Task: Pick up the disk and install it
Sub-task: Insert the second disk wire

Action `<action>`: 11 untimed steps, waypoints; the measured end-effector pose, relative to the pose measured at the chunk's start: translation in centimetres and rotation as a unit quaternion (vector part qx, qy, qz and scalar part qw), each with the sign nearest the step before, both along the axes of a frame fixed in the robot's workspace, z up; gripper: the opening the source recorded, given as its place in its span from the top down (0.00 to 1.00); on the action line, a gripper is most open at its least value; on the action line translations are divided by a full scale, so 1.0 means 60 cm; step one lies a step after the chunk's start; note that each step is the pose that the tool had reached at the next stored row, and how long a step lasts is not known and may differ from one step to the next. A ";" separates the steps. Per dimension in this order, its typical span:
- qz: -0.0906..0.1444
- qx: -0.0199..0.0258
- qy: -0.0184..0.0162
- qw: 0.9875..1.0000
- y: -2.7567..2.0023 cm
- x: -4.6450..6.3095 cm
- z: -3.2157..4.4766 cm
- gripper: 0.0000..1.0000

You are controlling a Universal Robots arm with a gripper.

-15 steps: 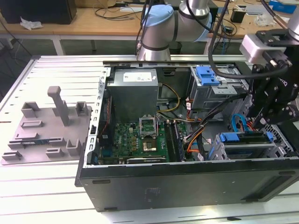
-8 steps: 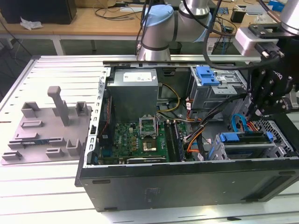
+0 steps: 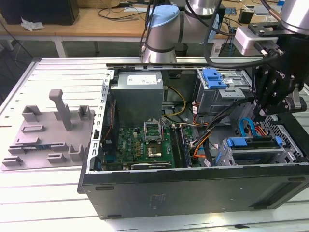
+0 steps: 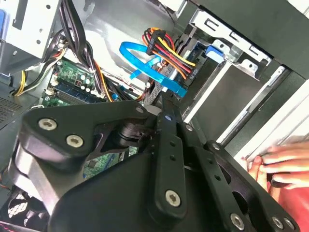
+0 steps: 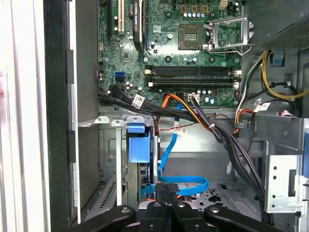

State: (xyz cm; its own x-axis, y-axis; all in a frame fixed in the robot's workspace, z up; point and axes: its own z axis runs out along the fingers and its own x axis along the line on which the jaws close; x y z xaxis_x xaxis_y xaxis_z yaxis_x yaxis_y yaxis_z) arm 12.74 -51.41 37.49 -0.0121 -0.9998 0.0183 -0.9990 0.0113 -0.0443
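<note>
The open computer case (image 3: 193, 186) is seen lying on the bench (image 3: 43, 198), and the disk (image 3: 258, 146) is found at the lower right of the exterior view, set on edge in the bay inside the case, its blue carrier frame showing. In the first wrist view the disk's narrow edge (image 5: 145, 179) is seen under its blue tab (image 5: 136, 144).

The claw (image 5: 166, 189) is held right above that bay, its 2 fingers drawn narrow, close together, with nothing seen between them.

The disk is judged stiff and fairly heavy for its size, with smooth metal faces that could slip. It is also judged sensitive to knocks, so the plastic frame edges would be the safer place to be gripped, not the labelled face.

Plenty is crowded around it. A blue flat cable (image 5: 183, 183) is looped just beside the claw's tips, and a bundle of red, yellow and orange wires (image 4: 166, 48) is hung near the bay mouth; either could be snagged. The motherboard (image 3: 145, 140) is laid bare at mid-frame. A grey drive cage with a blue latch (image 3: 215, 77) is seen at the upper right, and a grey fixture plate (image 3: 48, 130) is left well apart at the left. A person's hands are seen outside the case, well away from the claw.
</note>
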 end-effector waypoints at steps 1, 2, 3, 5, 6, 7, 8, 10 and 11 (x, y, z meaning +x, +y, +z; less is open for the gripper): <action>0.000 0.000 0.000 1.000 0.0000 0.000 0.000 0.89; 0.000 0.000 0.000 1.000 0.0000 0.000 0.000 0.89; 0.000 0.000 0.000 1.000 0.0000 0.000 0.000 0.89; 0.000 0.000 0.000 1.000 0.0000 0.000 0.000 0.89; 0.000 0.000 0.000 1.000 0.0000 0.000 0.000 0.89; 0.000 0.000 0.000 1.000 0.0000 0.000 0.000 0.89; 0.000 0.000 0.000 1.000 0.0000 0.000 0.000 0.89; 0.000 0.000 0.000 1.000 0.0000 0.000 0.000 0.89; 0.000 0.000 0.000 1.000 0.0000 0.000 0.000 0.89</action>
